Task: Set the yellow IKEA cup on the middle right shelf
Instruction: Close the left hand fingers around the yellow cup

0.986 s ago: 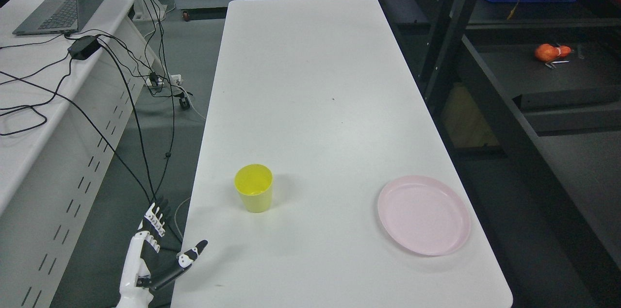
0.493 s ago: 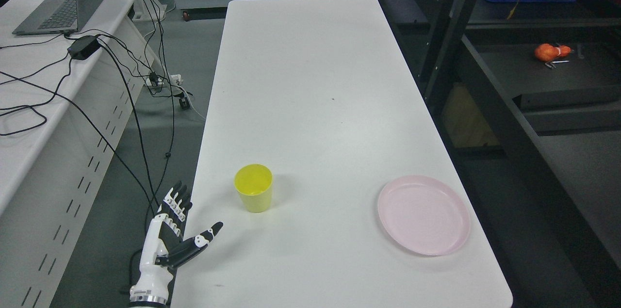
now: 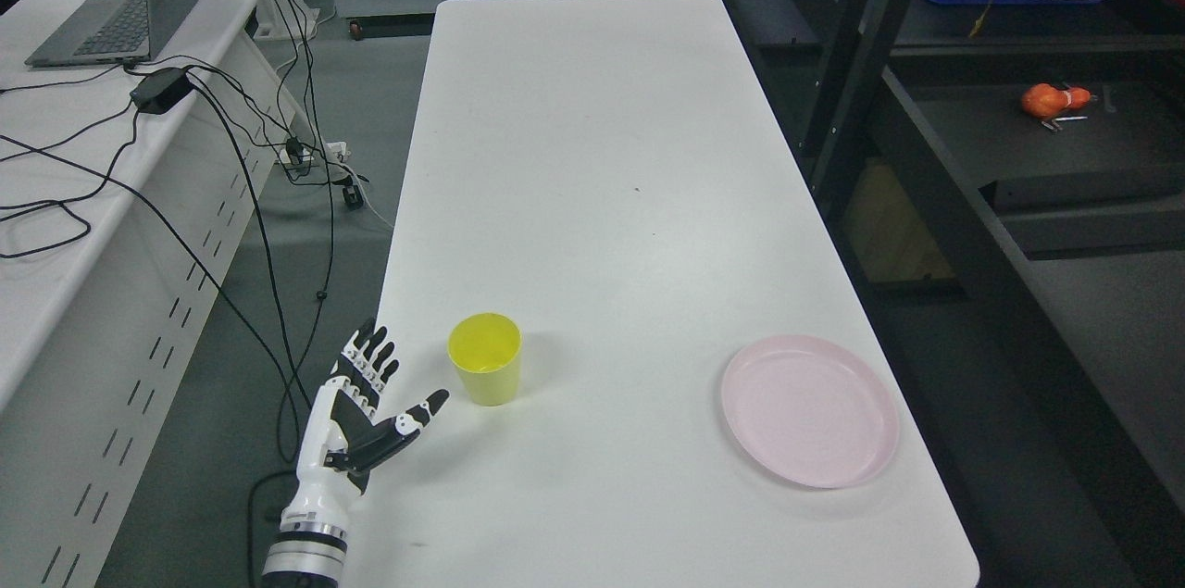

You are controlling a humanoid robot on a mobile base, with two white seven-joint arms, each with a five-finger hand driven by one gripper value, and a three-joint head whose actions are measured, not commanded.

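A yellow cup [image 3: 485,369] stands upright and empty on the white table [image 3: 592,153], near its left edge. My left hand [image 3: 393,384] is at the table's left edge, just left of and below the cup, not touching it. Its fingers [image 3: 368,356] are spread and the thumb points toward the cup; it holds nothing. The right arm is out of view. A dark shelf unit [image 3: 972,227] stands to the right of the table.
A pink plate [image 3: 809,409] lies on the table at the front right. An orange object [image 3: 1051,99] lies on a shelf at the far right. A desk [image 3: 56,199] with a laptop [image 3: 130,5] and hanging cables stands to the left.
My left hand has moved up and to the right, from beside the table's left edge to close beside the cup. The cup and plate have not moved.
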